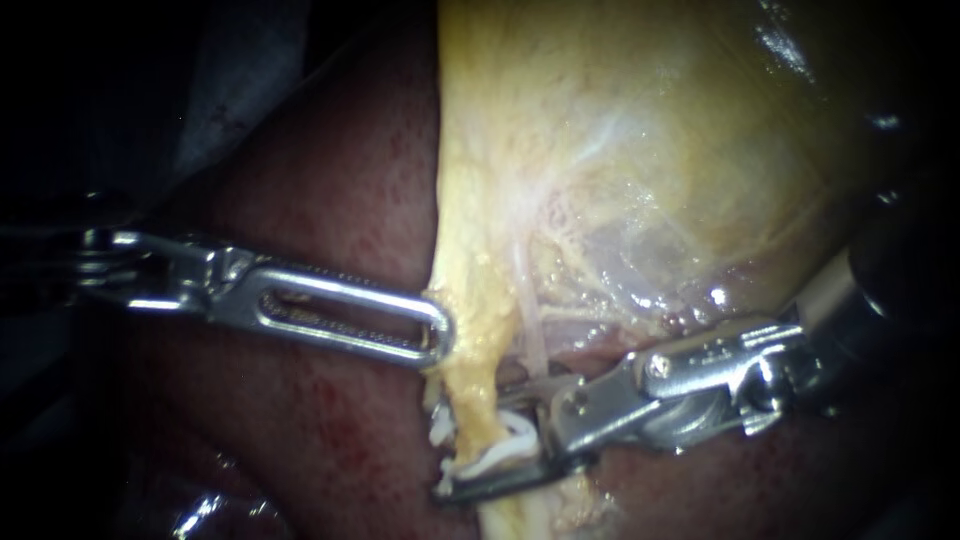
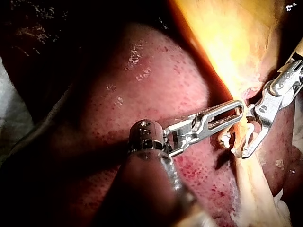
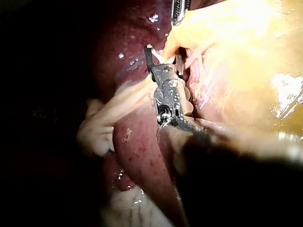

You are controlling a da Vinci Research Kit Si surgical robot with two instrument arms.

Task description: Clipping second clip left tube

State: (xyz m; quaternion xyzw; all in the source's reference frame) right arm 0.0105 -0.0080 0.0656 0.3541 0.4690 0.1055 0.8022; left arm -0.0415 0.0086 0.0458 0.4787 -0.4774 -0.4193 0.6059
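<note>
Our left instrument (image 1: 438,335) comes in across the dark red liver (image 1: 330,180), its claw pressed together on the yellow edge of the gallbladder (image 1: 650,150). Just below that grip, the tube (image 1: 470,400) runs down between the parted halves of the right instrument's (image 1: 465,455) claw. That claw pinches a white clip (image 1: 505,450), which sits astride the tube.
</note>
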